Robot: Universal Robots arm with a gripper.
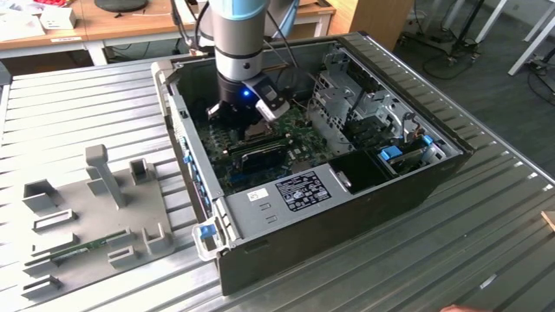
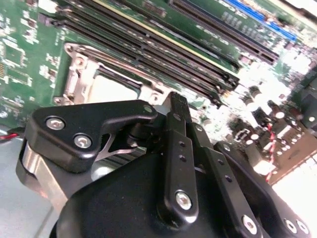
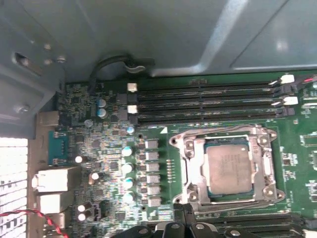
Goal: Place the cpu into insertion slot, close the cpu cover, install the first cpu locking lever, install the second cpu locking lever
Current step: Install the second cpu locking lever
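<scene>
Right of centre in the first wrist view, the cpu already lies flat in the insertion slot, with the cpu cover seemingly down around it, its window framing the chip. That puts the work, by my reading, at the locking levers, though neither lever can be made out clearly enough to say whether it is latched. The pincer hangs low inside the computer case, just above the socket area of the green board; it is clenched shut on nothing. Next would come a fine, careful press.
</scene>
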